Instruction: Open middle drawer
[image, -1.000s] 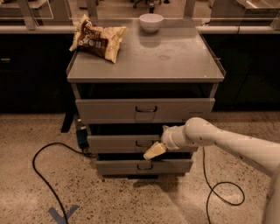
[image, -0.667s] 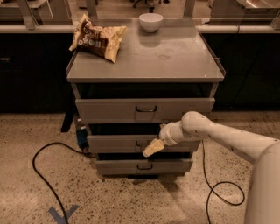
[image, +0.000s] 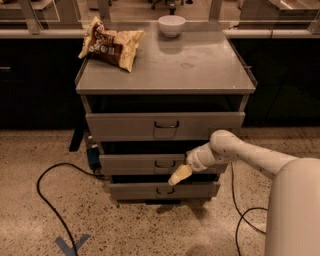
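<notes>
The grey metal cabinet (image: 165, 65) has three drawers. The middle drawer (image: 130, 164) has a low plain front and a small dark wire handle (image: 164, 164). It stands slightly out, with a dark gap above it. My gripper (image: 178, 176) comes in from the right on a white arm (image: 240, 152). Its cream-coloured tip sits just below and to the right of the middle drawer's handle, over the drawer's lower edge. The top drawer (image: 165, 126), taller, with a recessed plate under its handle, and the lowest drawer (image: 160, 190) are above and below.
A chip bag (image: 110, 46) and a white bowl (image: 171, 25) lie on the cabinet top. A black cable (image: 47, 200) loops on the speckled floor at the left, another cable (image: 245, 220) at the right. Blue tape (image: 70, 245) marks the floor. Dark counters stand behind.
The arm and gripper have shifted slightly down along the middle drawer's front. The drawers have not visibly moved.
</notes>
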